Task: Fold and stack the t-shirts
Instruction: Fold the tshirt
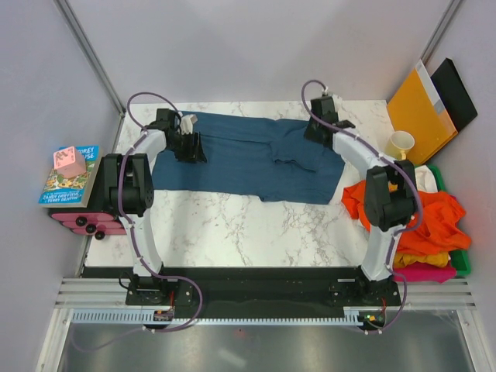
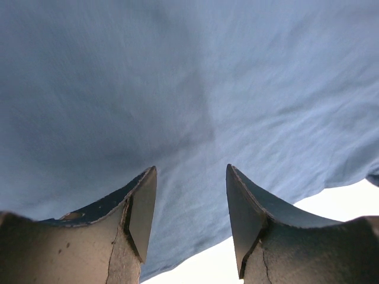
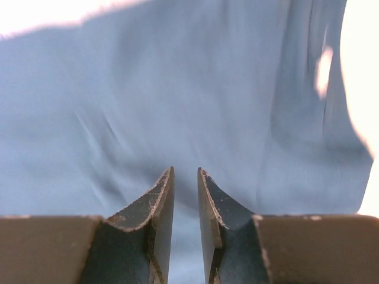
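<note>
One step: teal t-shirt [image 1: 248, 159] lay spread upper centre, one side already folded in.
Left gripper [image 2: 191, 174]: jaws apart, empty.
Right gripper [image 3: 185, 174]: nearly together, grip unclear.
Next: needed edge pinches.

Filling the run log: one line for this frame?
teal t-shirt: spread on table | left gripper: open over it | right gripper: narrow gap, grip unclear

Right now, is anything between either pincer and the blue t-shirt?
Nothing visible. The left pincer and right pincer both sit directly over the dark blue t-shirt spread on the marble table; each wrist view shows only its cloth past the fingertips.
</note>
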Tool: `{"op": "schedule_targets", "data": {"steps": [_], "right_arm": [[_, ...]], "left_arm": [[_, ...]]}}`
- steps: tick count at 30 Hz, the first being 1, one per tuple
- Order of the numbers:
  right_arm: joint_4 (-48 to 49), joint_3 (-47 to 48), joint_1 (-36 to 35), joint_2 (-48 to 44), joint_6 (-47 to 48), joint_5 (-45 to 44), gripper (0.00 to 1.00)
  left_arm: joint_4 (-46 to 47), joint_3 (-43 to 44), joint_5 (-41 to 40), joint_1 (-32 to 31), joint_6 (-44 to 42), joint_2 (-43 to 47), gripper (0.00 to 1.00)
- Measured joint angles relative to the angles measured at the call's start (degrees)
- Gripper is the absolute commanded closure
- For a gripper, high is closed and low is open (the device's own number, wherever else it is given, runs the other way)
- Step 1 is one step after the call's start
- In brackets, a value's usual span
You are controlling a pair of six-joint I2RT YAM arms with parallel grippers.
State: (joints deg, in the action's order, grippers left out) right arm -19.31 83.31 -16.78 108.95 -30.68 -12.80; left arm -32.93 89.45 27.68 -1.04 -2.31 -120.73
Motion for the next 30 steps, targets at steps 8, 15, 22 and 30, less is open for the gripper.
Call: {"op": "schedule_targets", "data": {"steps": [8, 15, 22, 30], "right_arm": [[-0.9, 25.4, 1.6, 19.8, 1.0, -1.1, 0.77], [-4.7, 27.7, 1.0, 26.7, 0.6, -1.5, 0.77], [-8.6, 34.8, 1.7, 31.5, 0.5, -1.8, 0.73], [-11.1, 44.0, 3.9, 37.1, 0.4, -0.9, 0.76]], "left_arm": [[0.3, 13.3, -0.2, 0.0, 2.0, -4.5, 0.42], [-0.8, 18.3, -1.4, 0.0, 2.1, -9.7, 0.42], [-3.5, 20.5, -2.1, 0.0, 2.1, -13.0, 0.42], [-7.8, 31.6, -1.7, -0.2, 2.6, -20.0, 0.46]]}}
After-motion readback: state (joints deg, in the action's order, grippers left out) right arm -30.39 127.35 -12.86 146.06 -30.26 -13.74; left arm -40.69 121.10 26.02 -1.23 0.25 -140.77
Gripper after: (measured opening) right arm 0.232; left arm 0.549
